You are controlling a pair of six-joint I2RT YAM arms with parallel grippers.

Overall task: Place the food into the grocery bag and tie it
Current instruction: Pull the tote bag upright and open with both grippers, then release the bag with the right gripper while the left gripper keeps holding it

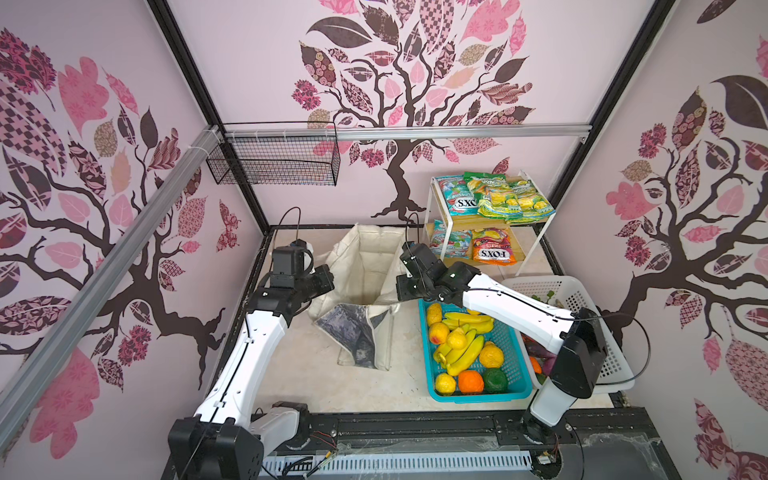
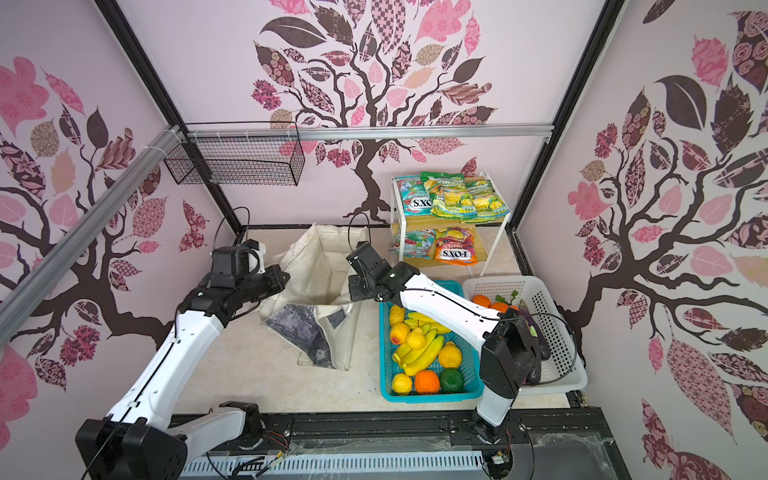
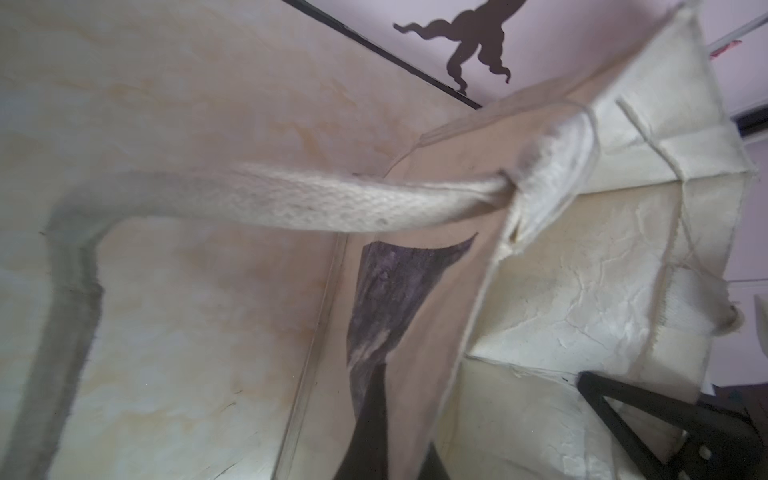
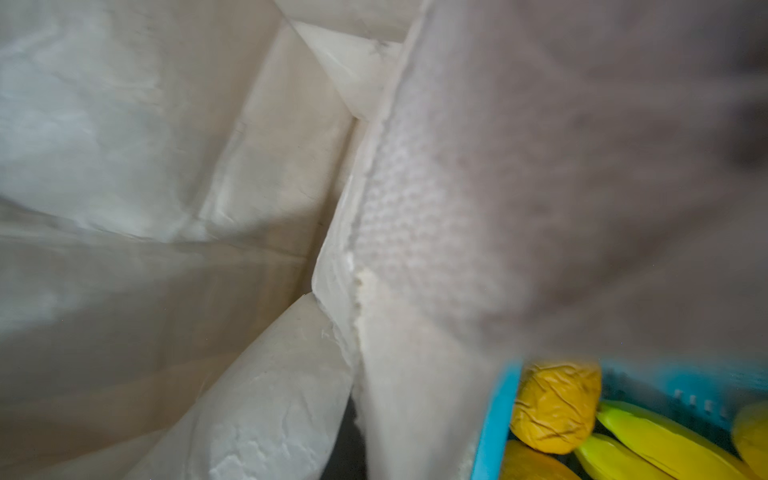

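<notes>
Grocery bag (image 4: 436,216) canvas against right wrist lens; right tool (image 1: 400,291) clenched, probably on right rim, fingers hidden. Left tool (image 1: 330,286) clenched on left rim. Bag upright, mouth open between tools. Food (image 1: 461,345) in teal basket (image 1: 478,397) just right of bag; right arm (image 1: 519,307) nearer.

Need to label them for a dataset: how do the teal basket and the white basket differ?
The teal basket sits beside the grocery bag; the white basket lies farther right. The teal basket's bananas show plainly; the right arm hides much of the white basket's contents. Both are rectangular and made of perforated plastic.
</notes>
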